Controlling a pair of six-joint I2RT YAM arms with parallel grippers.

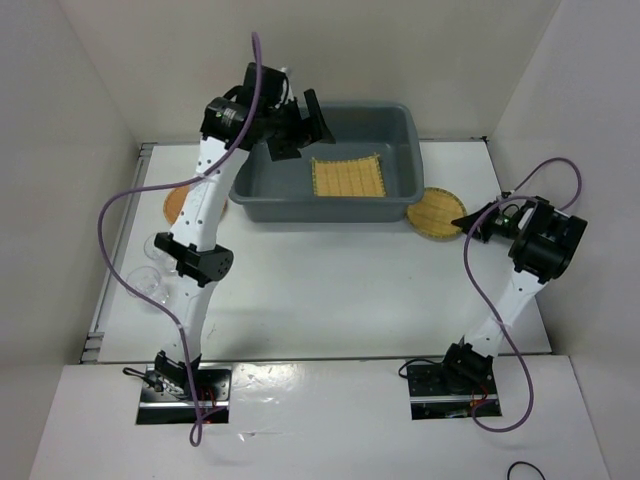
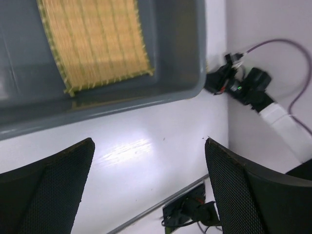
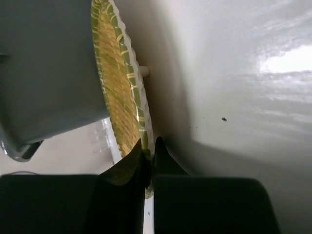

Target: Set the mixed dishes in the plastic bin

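Nearest you on the left, the two glass cups [image 1: 146,283] sit on the tabletop [image 1: 330,290] beside the left arm's elbow, untouched. Farther in on the right, your right jaws are pinched shut on the near-right rim of the tan woven disc [image 1: 437,212]. The disc lies just beside the right near corner of the plastic bin [image 1: 300,208], and you cannot tell whether its far edge touches the flared rim or tucks under it. The bin lies left of and beyond those jaws, so the coming move likely needs a lift clear of that rim before you swing left. Opposite, the orange-brown disc [image 1: 176,206] lies by the bin's left wall. Beyond, the yellow mat [image 1: 348,177] lies flat inside the bin, leaving open floor to its left, where your left jaws hang spread wide and empty.
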